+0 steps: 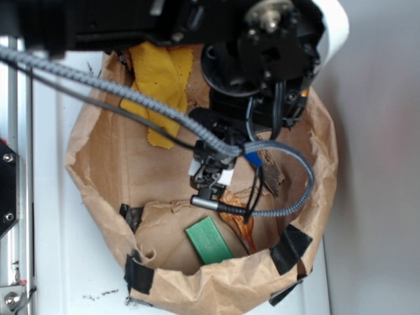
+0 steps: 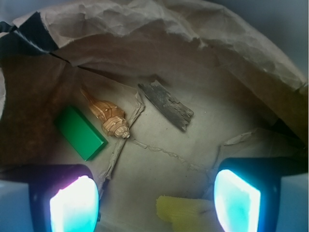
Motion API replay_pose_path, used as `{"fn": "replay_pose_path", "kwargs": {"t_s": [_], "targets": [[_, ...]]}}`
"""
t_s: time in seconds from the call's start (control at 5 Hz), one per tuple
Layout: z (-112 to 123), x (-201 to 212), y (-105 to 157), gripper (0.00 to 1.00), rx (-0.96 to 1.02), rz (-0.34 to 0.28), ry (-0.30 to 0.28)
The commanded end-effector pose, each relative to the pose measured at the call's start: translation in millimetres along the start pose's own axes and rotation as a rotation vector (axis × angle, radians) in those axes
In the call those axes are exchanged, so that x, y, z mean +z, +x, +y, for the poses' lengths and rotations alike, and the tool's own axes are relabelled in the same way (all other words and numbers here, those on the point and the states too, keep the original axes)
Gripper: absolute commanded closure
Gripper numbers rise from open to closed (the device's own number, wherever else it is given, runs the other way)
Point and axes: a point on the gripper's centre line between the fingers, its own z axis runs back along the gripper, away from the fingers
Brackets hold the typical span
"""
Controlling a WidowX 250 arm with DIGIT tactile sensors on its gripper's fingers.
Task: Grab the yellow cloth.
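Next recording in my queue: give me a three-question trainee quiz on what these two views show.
1. True or false: in the wrist view the bright-yellow terry cloth is clamped between the gripper fingers.
2. Multiple choice: what lies right beside the flat green rectangular block? A) tan spiral shell B) dark splintered bark strip C) the yellow cloth
3. Fill in: everything sits inside a crumpled brown ____ bag patched with black tape.

Key:
1. False; the fingers stand wide apart and the cloth only peeks in at the bottom edge between them.
2. A
3. paper
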Motion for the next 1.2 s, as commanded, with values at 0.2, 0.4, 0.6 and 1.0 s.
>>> {"fn": "replay_pose_path", "kwargs": {"t_s": [0.2,0.4,0.6,1.0], "targets": [[8.8,-10.1,-4.1,0.0,-0.002,-0.042,0.064],[8.3,-35.0,-20.9,0.0,-0.07,-0.051,0.141],[15.1,-56.2,-31.4,0.0,-0.109,-0.018,0.16],[41.5,-90.9,-25.0,0.0,-0.056,0.048,0.165]]}}
